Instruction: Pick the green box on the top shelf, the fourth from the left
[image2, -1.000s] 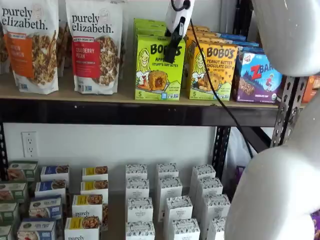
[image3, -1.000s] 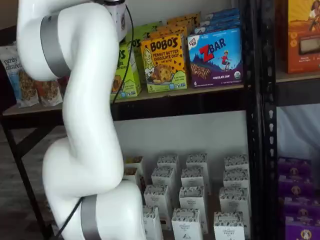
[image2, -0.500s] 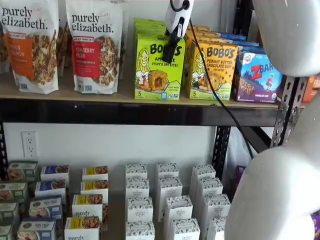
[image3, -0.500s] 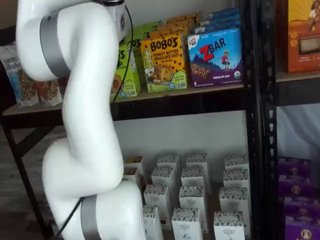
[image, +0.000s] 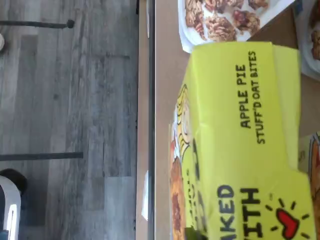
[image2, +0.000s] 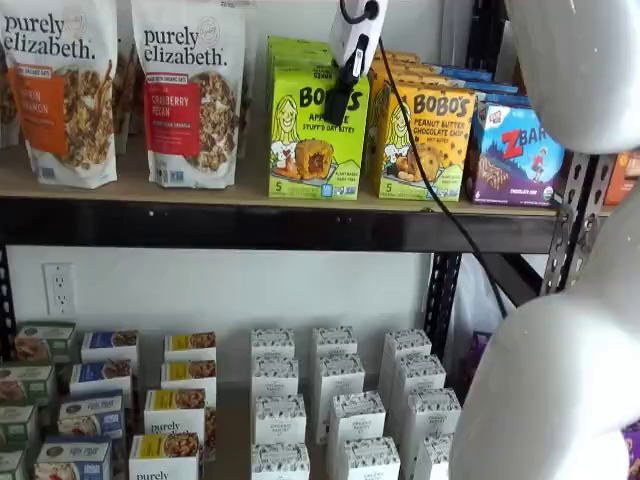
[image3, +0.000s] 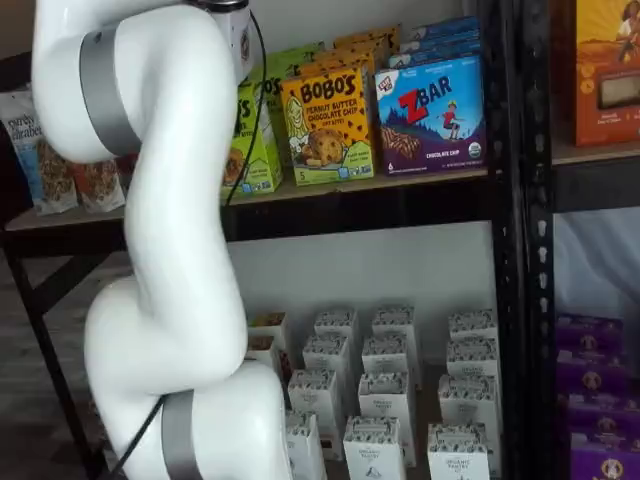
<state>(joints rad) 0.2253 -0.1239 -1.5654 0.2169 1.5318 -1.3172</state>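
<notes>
Where the gripper (image2: 341, 100) hangs over the top shelf (image2: 250, 190), its black fingers are clamped on the green box (image2: 316, 135), apparently at its top edge, though only one finger shows clearly. That box stands upright between a granola bag (image2: 190, 90) and the yellow-orange box (image2: 425, 140).

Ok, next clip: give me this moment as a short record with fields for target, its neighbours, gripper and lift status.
target: the green box, front of its row on the top shelf
neighbours: granola bag on one side, yellow-orange Bobo's box on the other
gripper: gripper shut on the green box, black fingers over its top front edge
lift status: box looks tilted, front bottom edge raised slightly
</notes>
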